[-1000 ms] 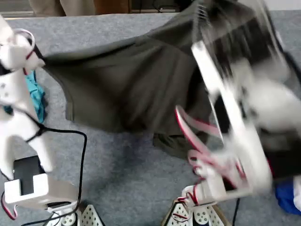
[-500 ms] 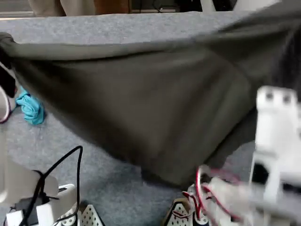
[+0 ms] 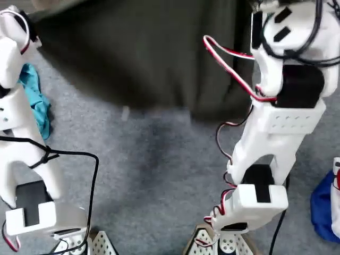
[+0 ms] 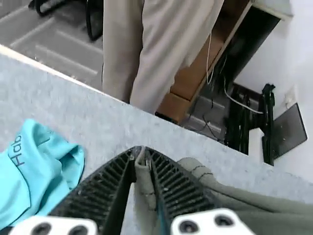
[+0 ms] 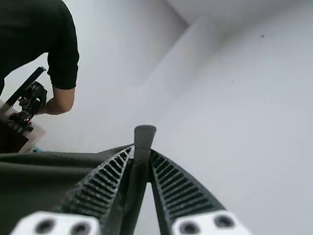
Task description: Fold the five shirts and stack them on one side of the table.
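Note:
A dark olive shirt hangs stretched in the air between both arms, above the grey table. My left gripper is shut on one edge of the olive shirt, high over the table. Raised high, my right gripper is shut on another edge of the olive shirt. In the high view the left arm stands at the left and the right arm at the right. A teal shirt lies crumpled at the table's left, also seen as the teal shirt beside the left gripper.
A blue shirt lies at the table's right edge. A black cable loops by the left arm's base. Bare grey table lies under the hanging shirt. A person stands beyond the far edge.
Both arms have lifted the olive shirt up and away; its lower hem now hangs higher in the high view. The right arm has swung upright.

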You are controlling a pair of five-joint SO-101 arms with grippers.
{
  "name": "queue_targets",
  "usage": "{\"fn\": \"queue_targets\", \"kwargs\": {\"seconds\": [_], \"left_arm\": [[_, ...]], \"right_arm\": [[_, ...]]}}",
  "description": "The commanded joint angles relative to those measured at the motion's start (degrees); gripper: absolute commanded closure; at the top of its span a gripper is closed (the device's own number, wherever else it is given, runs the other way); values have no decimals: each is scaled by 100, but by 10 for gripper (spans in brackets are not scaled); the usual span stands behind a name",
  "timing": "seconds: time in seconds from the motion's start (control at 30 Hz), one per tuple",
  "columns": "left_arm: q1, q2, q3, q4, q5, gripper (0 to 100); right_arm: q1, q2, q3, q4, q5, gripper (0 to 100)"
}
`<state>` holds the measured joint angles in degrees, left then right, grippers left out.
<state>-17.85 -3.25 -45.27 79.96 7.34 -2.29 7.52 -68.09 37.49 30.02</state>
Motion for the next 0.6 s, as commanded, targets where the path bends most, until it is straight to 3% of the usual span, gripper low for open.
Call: {"fn": "queue_targets", "kwargs": {"seconds": [0.0, 0.33, 0.57], "left_arm": [[0, -268, -167, 554, 35, 980], [-18, -655, -114, 1987, -325, 980], [-105, -655, -114, 2075, -774, 980]], "right_arm": [[-4, -418, -145, 290, 35, 993], [400, -1007, -110, 3437, 35, 992], [593, -1042, -110, 5433, 44, 992]]}}
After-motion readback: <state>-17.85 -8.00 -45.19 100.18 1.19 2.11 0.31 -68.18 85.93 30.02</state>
